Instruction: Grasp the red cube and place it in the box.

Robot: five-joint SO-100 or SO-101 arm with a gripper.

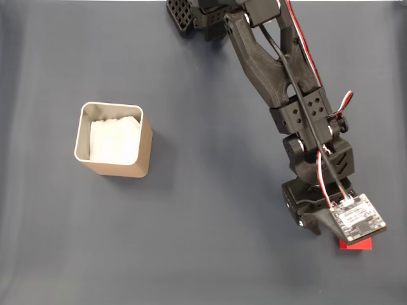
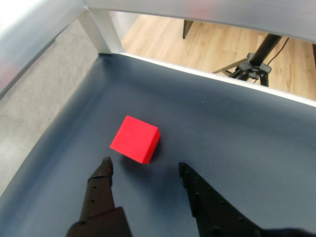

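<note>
The red cube (image 2: 136,138) lies on the dark blue mat, just beyond my fingertips in the wrist view. From the fixed camera a thin strip of the red cube (image 1: 355,244) peeks out under the wrist camera board at the lower right. My gripper (image 2: 144,167) is open, its two black fingers apart and short of the cube, touching nothing. The gripper (image 1: 318,223) hangs low at the end of the black arm. The box (image 1: 113,140), tan with a silvery rim and white lining, stands far to the left.
The arm's base (image 1: 191,16) sits at the top edge of the mat. In the wrist view an aluminium frame post (image 2: 106,29) and the mat's edge lie close beyond the cube, with a tripod (image 2: 254,64) on the wooden floor outside.
</note>
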